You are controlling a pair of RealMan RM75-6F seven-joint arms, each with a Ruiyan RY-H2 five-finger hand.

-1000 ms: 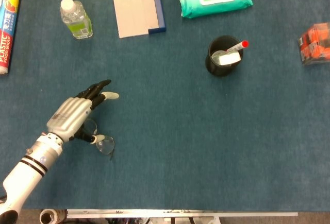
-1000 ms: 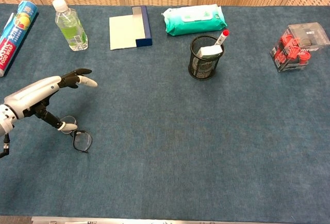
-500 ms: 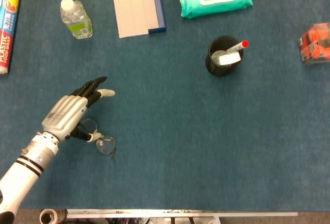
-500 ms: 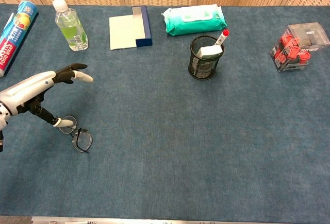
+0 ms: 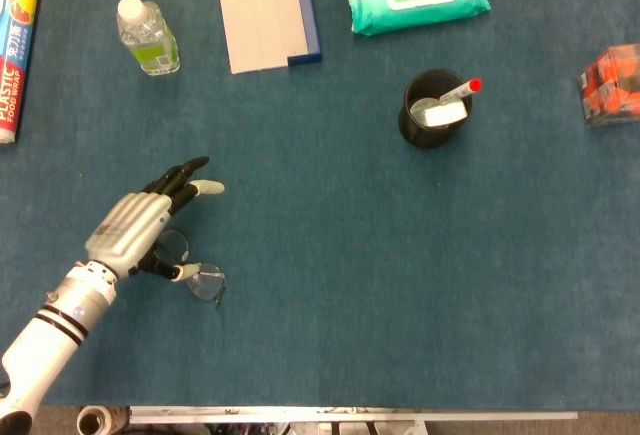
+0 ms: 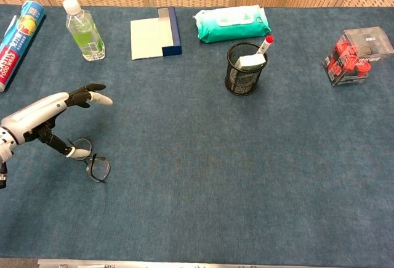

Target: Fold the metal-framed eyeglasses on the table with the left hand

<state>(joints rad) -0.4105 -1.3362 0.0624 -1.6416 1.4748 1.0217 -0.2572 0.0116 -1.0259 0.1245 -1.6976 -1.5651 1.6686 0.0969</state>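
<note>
The left hand [image 5: 135, 227] is hovering low over the blue table covering [image 5: 400, 275] at the 8 o'clock part of the head view, with its white forearm running off toward the 7 o'clock corner. Its fingers [image 5: 190, 177] are lying extended and spread toward 1 o'clock, gripping nothing, while its thumb [image 6: 69, 149] is reaching down toward 4 o'clock, with the white tip resting at the near lens rim of the metal-framed eyeglasses [image 5: 196, 273]. Whether the thumb tip is actually touching the frame cannot be determined from either view. The hand is therefore reading as released, fingers apart. The eyeglasses are lying on the covering just beside the hand, at its 4 o'clock side, with one lens partly under the palm and the other lens clear of it; the chest view is showing the same eyeglasses [image 6: 92, 163] just to the right of the thumb. The temple arms are too thin to show whether they are folded. Farther out, at 12 o'clock from the hand, a clear bottle [image 5: 147, 35] is standing on the covering. A mesh pen cup [image 5: 433, 107] is standing well apart at 2 o'clock, holding a red-capped marker [image 5: 462, 89]. The right hand is appearing in neither view.
</note>
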